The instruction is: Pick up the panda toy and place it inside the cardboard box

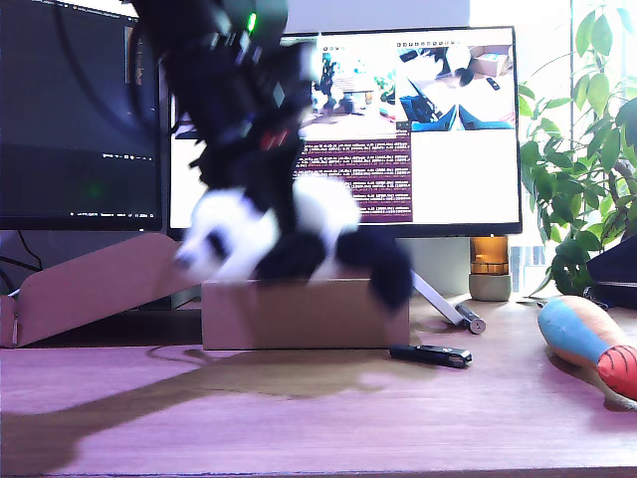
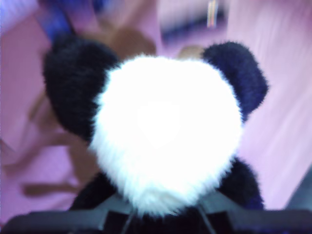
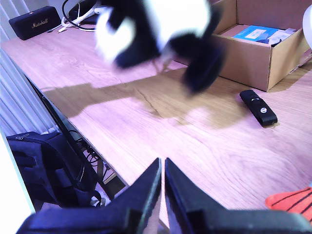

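The panda toy [image 1: 269, 234] hangs blurred in the air just in front of the cardboard box [image 1: 299, 314], near the middle of the exterior view, its black limbs dangling before the box's front wall. My first gripper [image 1: 267, 174] comes down from above and is shut on it. In the first wrist view the panda's white body [image 2: 163, 131] fills the picture and hides the fingertips. The second wrist view shows the panda [image 3: 156, 29] beside the box [image 3: 253, 61], and my second gripper [image 3: 162, 170] low over the table's near side, jaws pressed together on nothing.
A small black device [image 1: 430, 355] lies in front of the box. An orange-and-blue plush toy [image 1: 587, 344] rests at the exterior view's right, a long cardboard flap [image 1: 90, 289] at its left. Monitors [image 1: 438, 139] and a plant [image 1: 587, 149] stand behind. Blue items [image 3: 256, 33] lie inside the box.
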